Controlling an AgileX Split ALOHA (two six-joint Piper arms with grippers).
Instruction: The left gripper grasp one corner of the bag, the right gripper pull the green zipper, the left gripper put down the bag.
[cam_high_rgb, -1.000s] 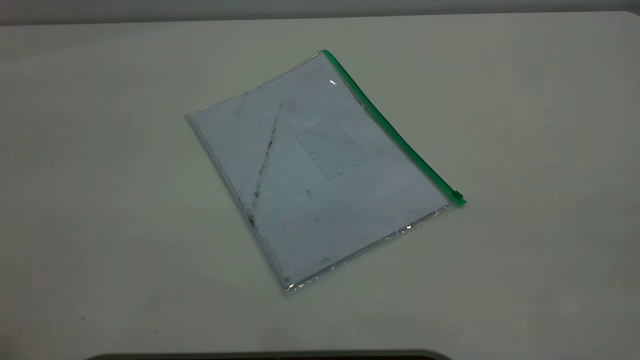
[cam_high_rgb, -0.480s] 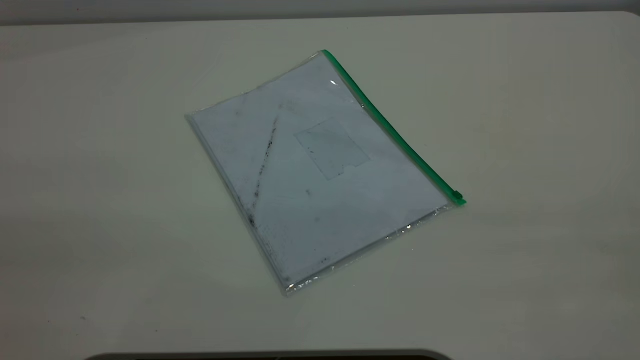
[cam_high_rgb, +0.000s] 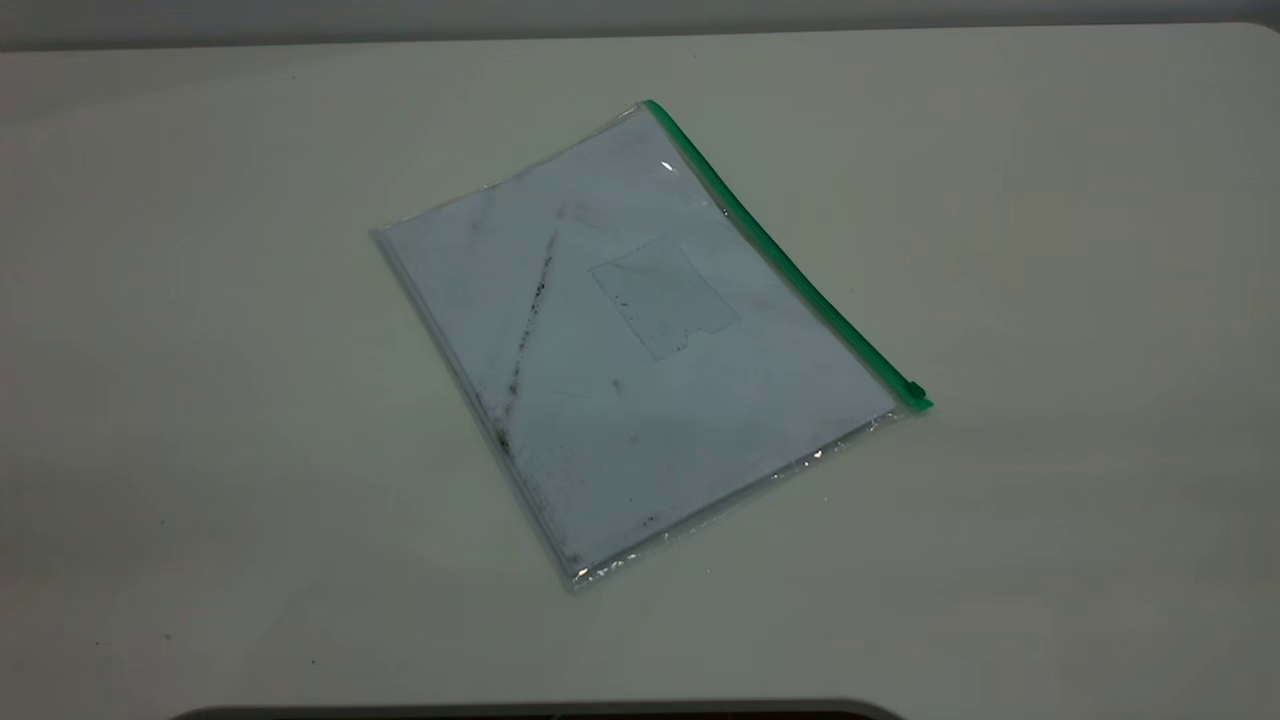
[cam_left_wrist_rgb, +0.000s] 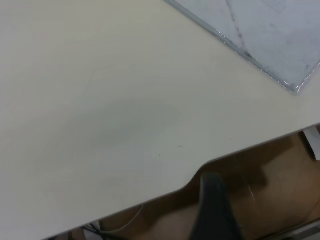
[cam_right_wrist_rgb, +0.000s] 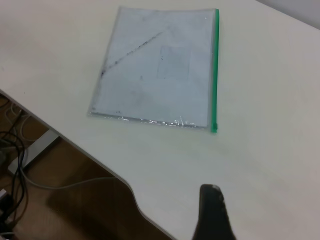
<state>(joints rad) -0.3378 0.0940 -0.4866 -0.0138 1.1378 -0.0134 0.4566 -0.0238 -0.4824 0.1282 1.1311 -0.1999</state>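
The bag (cam_high_rgb: 630, 340) lies flat on the white table, with white paper and a dark diagonal streak inside. The green zipper (cam_high_rgb: 790, 265) runs along its right long edge, and the small slider tab (cam_high_rgb: 913, 390) sits at the near end by the corner of the bag (cam_high_rgb: 893, 412). Neither gripper shows in the exterior view. The left gripper (cam_left_wrist_rgb: 215, 210) shows as one dark tip over the table's edge, far from the bag (cam_left_wrist_rgb: 270, 30). The right gripper (cam_right_wrist_rgb: 212, 212) shows as one dark blunt tip above the table, short of the bag (cam_right_wrist_rgb: 155, 65) and zipper (cam_right_wrist_rgb: 215, 65). Both hold nothing.
The white table (cam_high_rgb: 1050, 300) spreads wide around the bag. Its cut-out front edge (cam_right_wrist_rgb: 125, 182) shows in the right wrist view, with cables (cam_right_wrist_rgb: 15, 150) and brown floor below. A dark rim (cam_high_rgb: 540, 712) lies at the near edge.
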